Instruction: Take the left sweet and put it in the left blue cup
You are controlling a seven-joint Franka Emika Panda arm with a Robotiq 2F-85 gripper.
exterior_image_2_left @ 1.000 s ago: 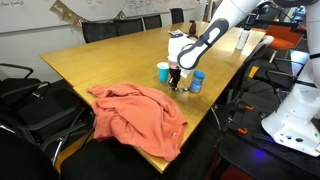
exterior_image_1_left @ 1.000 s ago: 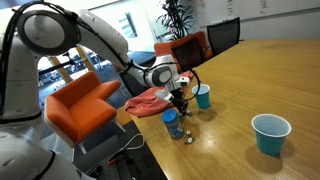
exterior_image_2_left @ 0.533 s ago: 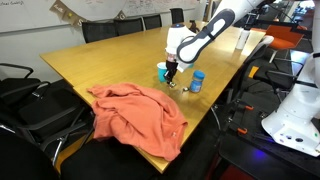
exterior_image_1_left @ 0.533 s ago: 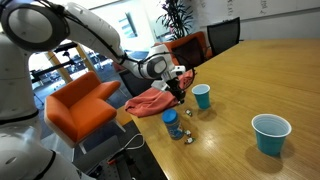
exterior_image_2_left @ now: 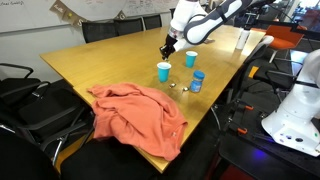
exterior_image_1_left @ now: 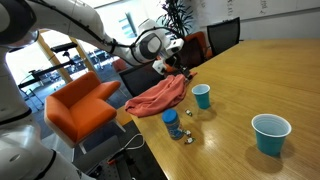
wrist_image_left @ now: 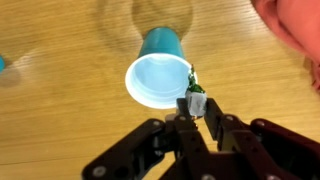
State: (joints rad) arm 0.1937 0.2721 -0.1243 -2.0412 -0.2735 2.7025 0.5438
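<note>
"Sweet (wrist_image_left: 194,97) first: where is it?"

"Pinched in my gripper (wrist_image_left: 197,108). The fingers are closed on its green wrapper, and it is held up off the table (exterior_image_1_left: 250,80)."

"And the blue cup (wrist_image_left: 158,78)?"

"Upright below me. In the wrist view the sweet hangs at the cup's rim, not over the middle."

"What's left, then?"

"I judge the pick done. I have yet to centre over the opening, come down a little and let go."
</note>
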